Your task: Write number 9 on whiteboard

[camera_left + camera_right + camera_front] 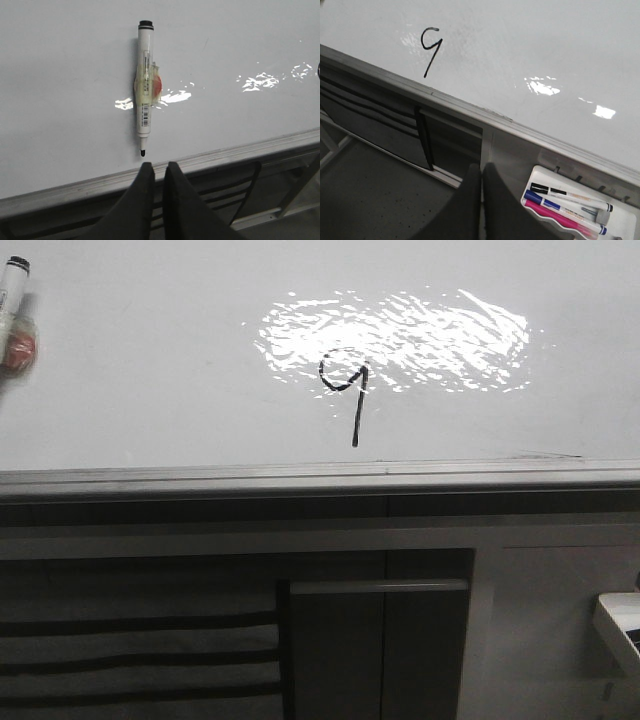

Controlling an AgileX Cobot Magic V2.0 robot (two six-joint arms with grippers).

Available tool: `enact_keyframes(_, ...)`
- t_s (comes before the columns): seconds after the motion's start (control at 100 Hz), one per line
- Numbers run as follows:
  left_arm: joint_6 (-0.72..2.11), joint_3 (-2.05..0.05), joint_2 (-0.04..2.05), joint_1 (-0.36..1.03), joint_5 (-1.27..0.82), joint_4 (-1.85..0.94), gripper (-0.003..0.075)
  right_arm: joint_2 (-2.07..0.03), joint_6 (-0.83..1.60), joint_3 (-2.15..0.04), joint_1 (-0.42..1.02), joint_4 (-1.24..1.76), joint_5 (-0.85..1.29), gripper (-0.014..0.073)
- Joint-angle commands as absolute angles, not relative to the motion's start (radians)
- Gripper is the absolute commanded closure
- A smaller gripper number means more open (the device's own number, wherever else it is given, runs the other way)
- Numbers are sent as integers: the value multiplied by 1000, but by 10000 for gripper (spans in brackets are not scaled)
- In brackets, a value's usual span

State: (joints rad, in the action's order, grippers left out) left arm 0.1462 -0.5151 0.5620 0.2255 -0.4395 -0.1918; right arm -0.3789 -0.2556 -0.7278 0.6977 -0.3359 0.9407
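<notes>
The whiteboard (150,360) carries the number 9 (346,390) and a marker (144,82).

A white marker (144,85) with a black tip and black end cap lies uncapped on the white surface, a barcode label along its barrel and a red patch taped at its middle. Below the grey edge strip, a dark cabinet (380,640) has a grey handle (378,586). A white tray (580,210) holds three markers: black (570,196), blue (560,207) and pink (555,217).

Four markers (144,85), one whiteboard (150,360)
</notes>
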Motion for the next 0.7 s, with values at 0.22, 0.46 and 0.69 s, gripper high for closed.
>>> enact_keyframes(0.22,149,-532,563,221,-374,-217,741,-388,-257,-748,695,-374,914,666)
enact_keyframes(0.46,149,-448,464,216,-303,-219,741,-388,-257,-748,695,-374,914,666)
enact_keyframes(0.69,149,-212,145,136,-232,-98,741,-388,-257,-748,695,-374,914,666)
